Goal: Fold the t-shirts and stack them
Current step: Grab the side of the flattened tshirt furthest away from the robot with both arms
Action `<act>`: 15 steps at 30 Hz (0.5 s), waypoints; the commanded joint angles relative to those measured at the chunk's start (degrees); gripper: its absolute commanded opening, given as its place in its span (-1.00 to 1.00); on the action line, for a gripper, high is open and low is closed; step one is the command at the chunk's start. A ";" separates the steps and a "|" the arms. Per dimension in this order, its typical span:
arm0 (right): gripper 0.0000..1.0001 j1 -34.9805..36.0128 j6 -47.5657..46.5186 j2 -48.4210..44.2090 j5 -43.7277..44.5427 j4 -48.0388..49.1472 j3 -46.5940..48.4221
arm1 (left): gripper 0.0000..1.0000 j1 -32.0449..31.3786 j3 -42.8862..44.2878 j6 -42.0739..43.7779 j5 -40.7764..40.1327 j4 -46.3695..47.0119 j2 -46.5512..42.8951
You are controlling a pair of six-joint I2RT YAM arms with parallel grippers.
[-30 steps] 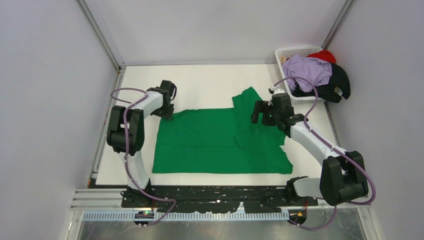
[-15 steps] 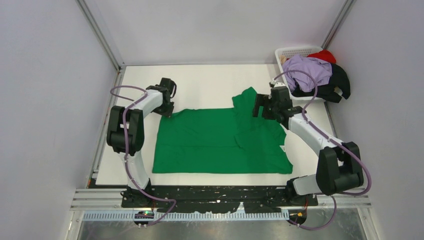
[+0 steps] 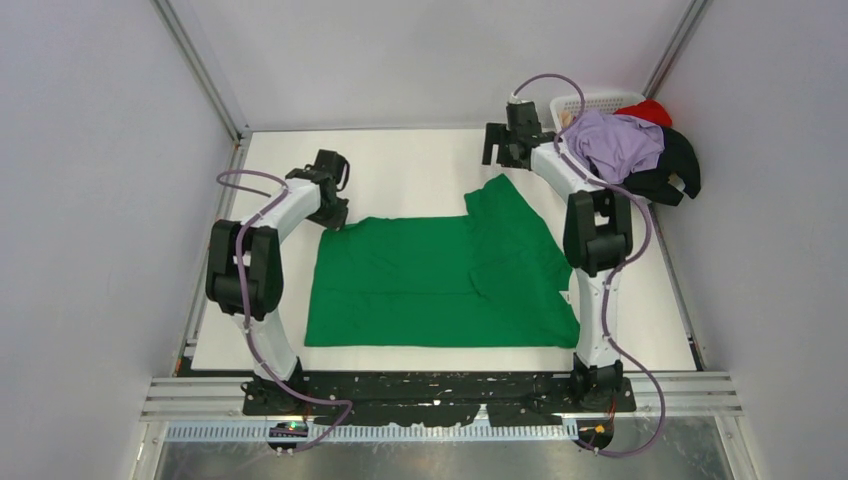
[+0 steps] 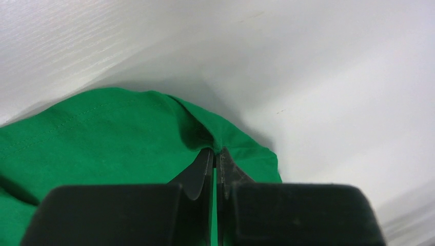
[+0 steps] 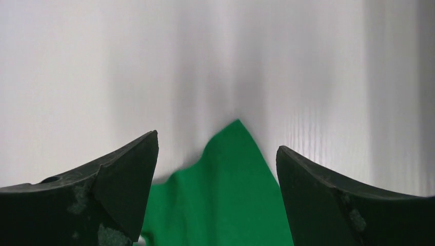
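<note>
A bright green t-shirt (image 3: 440, 280) lies spread on the white table, one sleeve pointing to the far side. My left gripper (image 3: 337, 218) is shut on the shirt's far left corner; in the left wrist view the jaws (image 4: 215, 151) pinch a fold of green cloth (image 4: 102, 138). My right gripper (image 3: 500, 158) is open and empty, just above and beyond the sleeve tip (image 3: 497, 182); in the right wrist view (image 5: 216, 141) the green tip (image 5: 225, 195) lies between the spread fingers. Lilac (image 3: 615, 140), red (image 3: 650, 110) and black (image 3: 670, 175) shirts are piled in the basket.
A white lattice basket (image 3: 585, 100) stands at the far right corner, beside the right arm's wrist. Grey walls and metal frame posts close in the table on three sides. Bare white table (image 3: 400, 165) lies beyond the shirt.
My right arm has swung from over the shirt's right half to the far edge, past the sleeve tip. The shirt's right side lies as before. My left gripper has held its grip.
</note>
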 commanded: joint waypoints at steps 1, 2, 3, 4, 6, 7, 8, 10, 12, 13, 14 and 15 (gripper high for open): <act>0.81 -0.18 0.85 9.34 0.53 -8.44 13.00 | -1.00 0.06 0.15 1.95 -0.05 -0.05 -3.02; 0.79 -0.11 1.47 10.74 0.51 -9.09 16.70 | -1.00 0.07 0.22 2.25 0.11 0.01 -3.02; 0.77 -0.08 1.68 13.19 0.62 -10.45 18.52 | -1.00 0.04 0.39 2.47 0.28 -0.07 -3.02; 0.76 0.01 2.10 14.33 0.68 -11.24 21.83 | -1.00 0.09 0.41 2.49 0.46 -0.10 -3.03; 0.72 0.14 1.97 17.23 1.34 -13.77 26.07 | -1.00 0.06 0.37 2.95 0.55 0.12 -3.06; 0.70 0.26 1.62 18.62 1.83 -15.86 27.94 | -1.00 -0.02 0.29 3.02 0.48 0.16 -3.11; 0.69 0.53 1.40 19.02 3.08 -16.54 28.31 | -1.00 0.01 -0.01 3.24 0.30 0.45 -3.32; 0.65 1.09 0.65 19.45 4.22 -17.72 27.81 | -1.00 0.02 -0.68 3.35 0.34 1.03 -3.51; 0.58 1.43 0.22 19.21 4.96 -18.30 26.32 | -1.00 0.01 -1.07 3.74 0.96 1.65 -3.53; 0.50 1.51 0.00 18.98 5.18 -18.59 25.37 | -1.00 0.01 -1.05 4.03 1.18 1.64 -3.45; 0.43 1.52 -0.11 18.64 5.68 -18.79 24.92 | -1.00 0.01 -1.01 4.20 1.30 1.56 -3.34; 0.36 1.57 -0.37 18.37 5.89 -18.98 23.79 | -1.00 0.00 -0.88 4.39 1.33 1.40 -3.38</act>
